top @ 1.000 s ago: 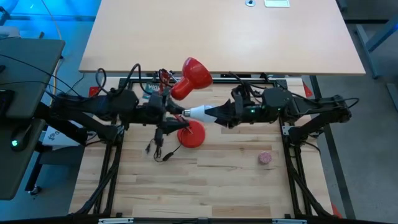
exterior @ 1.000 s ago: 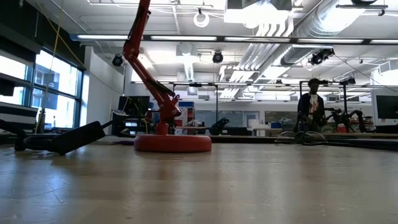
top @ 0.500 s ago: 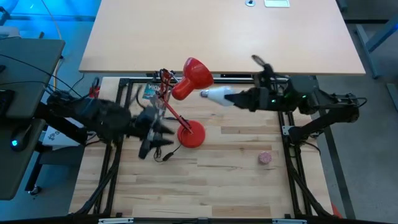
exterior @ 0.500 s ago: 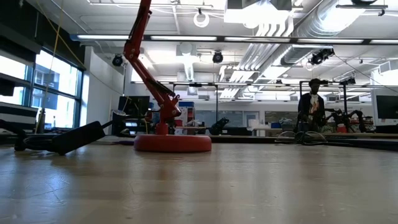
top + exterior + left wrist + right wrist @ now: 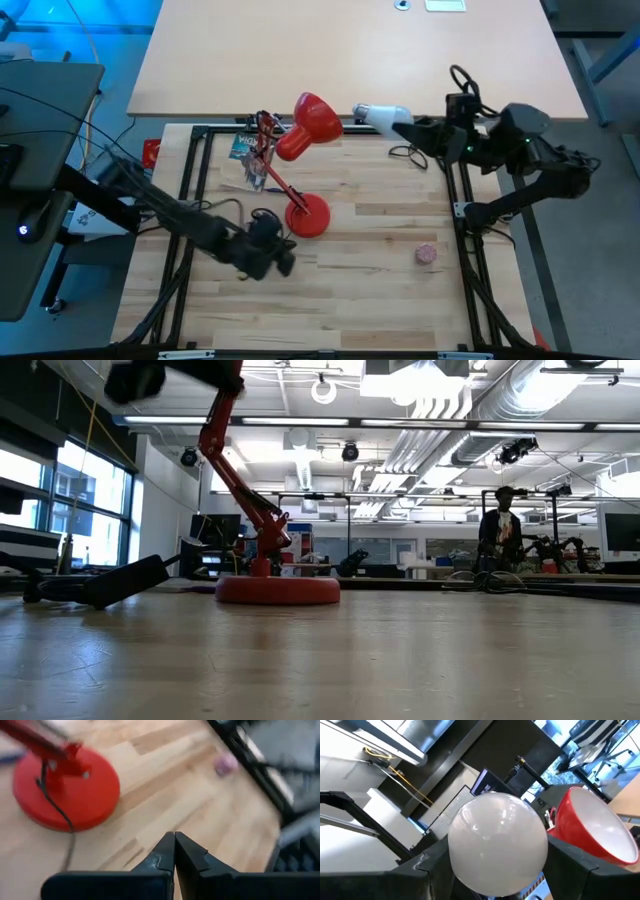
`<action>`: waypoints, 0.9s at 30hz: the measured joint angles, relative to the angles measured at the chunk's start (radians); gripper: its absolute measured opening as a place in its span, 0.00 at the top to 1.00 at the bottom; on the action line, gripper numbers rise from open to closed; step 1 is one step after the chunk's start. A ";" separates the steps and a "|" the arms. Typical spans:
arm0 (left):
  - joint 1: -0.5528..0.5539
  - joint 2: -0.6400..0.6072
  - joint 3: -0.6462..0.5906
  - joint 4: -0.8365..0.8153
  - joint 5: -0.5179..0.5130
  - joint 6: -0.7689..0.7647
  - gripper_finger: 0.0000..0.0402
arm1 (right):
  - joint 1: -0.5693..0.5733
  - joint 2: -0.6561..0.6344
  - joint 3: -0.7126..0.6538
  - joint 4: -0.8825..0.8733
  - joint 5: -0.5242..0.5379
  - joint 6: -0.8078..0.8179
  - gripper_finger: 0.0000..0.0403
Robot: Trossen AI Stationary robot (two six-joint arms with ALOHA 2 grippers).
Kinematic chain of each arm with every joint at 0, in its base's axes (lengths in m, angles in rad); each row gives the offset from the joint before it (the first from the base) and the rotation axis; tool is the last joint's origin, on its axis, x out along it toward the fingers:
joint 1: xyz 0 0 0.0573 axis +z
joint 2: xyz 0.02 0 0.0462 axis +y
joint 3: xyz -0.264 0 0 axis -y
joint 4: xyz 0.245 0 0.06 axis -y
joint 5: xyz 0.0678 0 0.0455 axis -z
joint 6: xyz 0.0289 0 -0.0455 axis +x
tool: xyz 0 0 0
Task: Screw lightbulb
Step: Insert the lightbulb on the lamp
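The red lamp stands on its round base [image 5: 307,216] [image 5: 65,790] [image 5: 278,589], its arm rising to the red shade [image 5: 315,122] [image 5: 592,830] near the far edge. The white lightbulb [image 5: 383,115] [image 5: 497,842] hangs in the air just right of the shade, with my right gripper [image 5: 400,122] [image 5: 497,870] shut on it. My left gripper [image 5: 280,262] [image 5: 175,851] is shut on nothing. It hovers over the wood, near-left of the lamp base. My right gripper pinches the bulb's white globe [image 5: 465,870] between its two fingers [image 5: 427,865], one on each side. The fingers come about level from the table's right and lie along the bulb. The bulb is lifted clear, its narrow end [image 5: 361,109] pointing toward the shade.
A small pink ball [image 5: 427,254] [image 5: 225,764] lies on the wood at the right. A black cord [image 5: 262,215] runs by the lamp base. A pale tabletop [image 5: 350,50] lies beyond the far frame rail. A person [image 5: 500,525] stands far off in the room.
My right gripper has carried the lightbulb from above the lamp base toward the far edge and the right, to beside the shade. My left gripper has drawn away from the bulb toward the near edge and now sits near-left of the lamp base.
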 joint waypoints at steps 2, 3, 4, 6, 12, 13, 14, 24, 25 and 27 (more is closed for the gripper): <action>0.024 0.065 -0.039 0.127 -0.009 -0.105 1.00 | -0.016 0.000 0.000 0.000 -0.023 0.000 0.41; 0.037 0.103 -0.051 0.184 -0.007 -0.149 1.00 | -0.025 0.000 0.000 0.000 -0.039 0.000 0.41; 0.050 0.142 -0.053 0.234 0.003 -0.190 1.00 | -0.033 0.000 0.000 0.000 -0.051 0.000 0.41; 0.078 0.220 -0.042 0.327 0.034 -0.250 1.00 | -0.043 0.002 0.000 0.000 -0.072 0.000 0.41; 0.189 0.381 0.069 0.414 0.062 -0.351 1.00 | -0.049 0.003 0.000 0.000 -0.077 0.000 0.42; 0.206 0.399 0.080 0.415 0.069 -0.393 1.00 | -0.049 0.003 0.000 0.000 -0.072 0.002 0.42; 0.223 0.416 0.089 0.413 0.085 -0.438 1.00 | -0.049 0.003 0.000 0.000 -0.070 0.004 0.42; 0.306 0.355 0.095 0.333 0.020 -0.668 1.00 | -0.049 0.003 0.000 0.000 -0.054 0.003 0.42; 0.314 0.339 0.095 0.327 0.003 -0.661 1.00 | -0.049 0.003 0.000 0.000 -0.054 0.003 0.42; 0.336 0.319 0.095 0.270 -0.019 -0.648 1.00 | -0.049 0.003 0.000 0.000 -0.054 0.000 0.42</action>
